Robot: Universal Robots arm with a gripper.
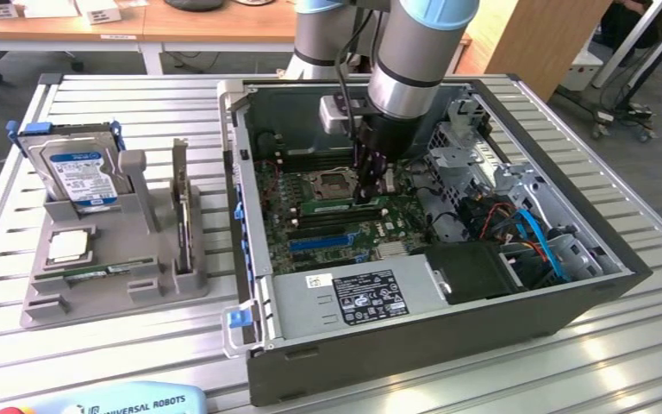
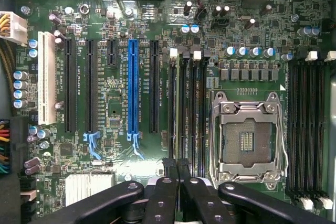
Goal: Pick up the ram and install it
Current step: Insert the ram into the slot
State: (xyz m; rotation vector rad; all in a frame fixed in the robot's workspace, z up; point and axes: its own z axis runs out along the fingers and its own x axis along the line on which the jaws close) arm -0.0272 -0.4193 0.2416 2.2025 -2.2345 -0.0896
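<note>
Green ram (image 1: 327,207): seems set at slot beside socket (image 1: 328,183), under narrow-pinched claw (image 2: 176,167); left: full seating, release.

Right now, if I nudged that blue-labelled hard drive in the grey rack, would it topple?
Probably not: the hard drive stands on edge in a slot of the grey rack, which braces it. Its metal case looks rigid, likely heavy for its size.

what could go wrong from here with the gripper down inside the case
The shut gripper hangs right over the memory slots beside the open CPU socket; a sideways drift could strike the socket's exposed contacts. Coming down off-line with a slot could jam on its white latches.
</note>
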